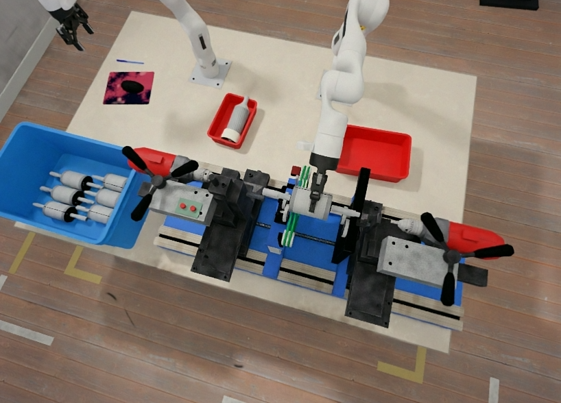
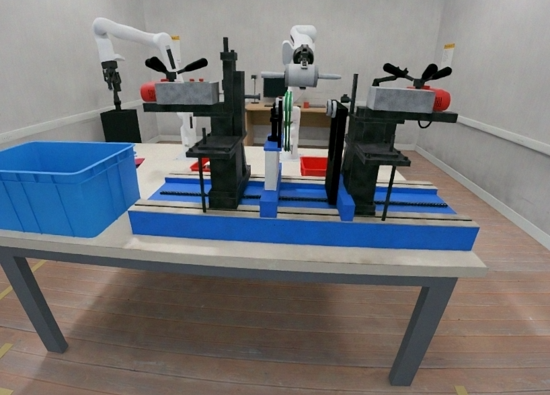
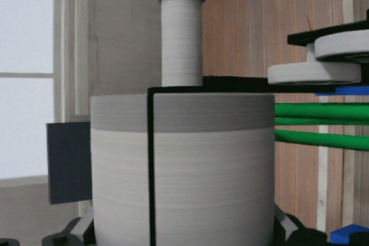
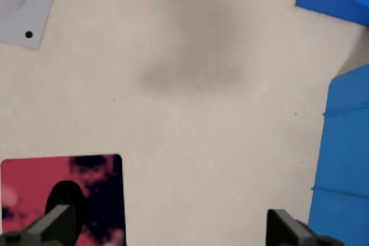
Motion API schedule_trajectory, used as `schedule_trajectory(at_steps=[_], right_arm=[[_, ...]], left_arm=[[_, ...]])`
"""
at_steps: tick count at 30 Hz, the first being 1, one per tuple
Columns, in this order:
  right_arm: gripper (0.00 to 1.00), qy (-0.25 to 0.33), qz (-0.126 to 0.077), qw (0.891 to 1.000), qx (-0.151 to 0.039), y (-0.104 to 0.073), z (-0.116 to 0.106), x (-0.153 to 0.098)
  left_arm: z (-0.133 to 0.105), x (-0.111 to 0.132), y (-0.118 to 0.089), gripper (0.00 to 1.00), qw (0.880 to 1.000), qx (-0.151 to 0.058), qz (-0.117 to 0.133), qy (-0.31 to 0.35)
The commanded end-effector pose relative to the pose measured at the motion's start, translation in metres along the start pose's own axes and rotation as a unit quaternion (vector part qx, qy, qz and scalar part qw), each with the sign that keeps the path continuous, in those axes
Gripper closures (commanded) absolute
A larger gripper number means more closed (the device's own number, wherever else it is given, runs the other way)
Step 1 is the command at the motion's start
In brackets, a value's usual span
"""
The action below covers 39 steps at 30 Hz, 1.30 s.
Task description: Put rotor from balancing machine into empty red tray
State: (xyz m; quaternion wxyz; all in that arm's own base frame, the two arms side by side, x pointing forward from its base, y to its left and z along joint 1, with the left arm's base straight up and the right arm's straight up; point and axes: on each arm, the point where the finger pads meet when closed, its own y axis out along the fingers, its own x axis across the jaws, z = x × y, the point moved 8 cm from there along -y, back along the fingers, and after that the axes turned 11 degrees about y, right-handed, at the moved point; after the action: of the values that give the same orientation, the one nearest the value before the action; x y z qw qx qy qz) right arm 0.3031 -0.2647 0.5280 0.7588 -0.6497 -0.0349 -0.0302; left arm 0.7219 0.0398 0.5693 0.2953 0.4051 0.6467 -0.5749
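Note:
The rotor point(image 1: 299, 202) point(image 2: 294, 77) point(image 3: 212, 173), a grey cylinder with a shaft at each end, hangs roughly level in my left gripper point(image 1: 316, 201) point(image 2: 304, 66) point(image 3: 183, 226). The gripper is shut on its body. The exterior view shows the rotor above the support wheels and green belt of the balancing machine point(image 1: 312, 253) point(image 2: 302, 236), clear of both. The empty red tray point(image 1: 380, 151) point(image 2: 314, 165) stands behind the machine, at the right in the top view. My right gripper point(image 1: 86, 40) point(image 4: 171, 229) is open and empty, high at the far left of the top view.
A smaller red tray point(image 1: 216, 127) holds another rotor. A blue crate point(image 1: 27, 163) point(image 2: 66, 204) with several rotors stands at the left. Tall black posts point(image 1: 361, 190) point(image 2: 232, 93) and the machine's two head units flank the held rotor. A dark object lies on a pink mat point(image 1: 113, 95) point(image 4: 27, 173).

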Motion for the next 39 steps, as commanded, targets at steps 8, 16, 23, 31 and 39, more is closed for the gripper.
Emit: schedule_trajectory(at_steps=[8,16,23,31,39], right_arm=[[0.002,0.0,-0.001,1.0,-0.001,-0.0007,0.0002,-0.0001],[0.002,0.0,-0.001,1.0,-0.001,-0.0007,0.0002,-0.0001],[0.002,0.0,-0.001,1.0,-0.001,-0.0007,0.0002,-0.0001],[0.002,0.0,-0.001,1.0,-0.001,-0.0007,0.0002,-0.0001],[0.002,0.0,-0.001,1.0,-0.001,-0.0007,0.0002,-0.0001]], left_arm=[[-0.0006,-0.0044,-0.0033,0.903,1.0,-0.001,0.003,0.0],[-0.0006,-0.0044,-0.0033,0.903,1.0,-0.001,0.003,0.0],[-0.0006,-0.0044,-0.0033,0.903,1.0,-0.001,0.003,0.0],[-0.0006,-0.0041,-0.0038,0.903,1.0,-0.001,0.003,0.0],[-0.0001,-0.002,-0.0074,0.903,1.0,-0.001,0.003,0.0]])
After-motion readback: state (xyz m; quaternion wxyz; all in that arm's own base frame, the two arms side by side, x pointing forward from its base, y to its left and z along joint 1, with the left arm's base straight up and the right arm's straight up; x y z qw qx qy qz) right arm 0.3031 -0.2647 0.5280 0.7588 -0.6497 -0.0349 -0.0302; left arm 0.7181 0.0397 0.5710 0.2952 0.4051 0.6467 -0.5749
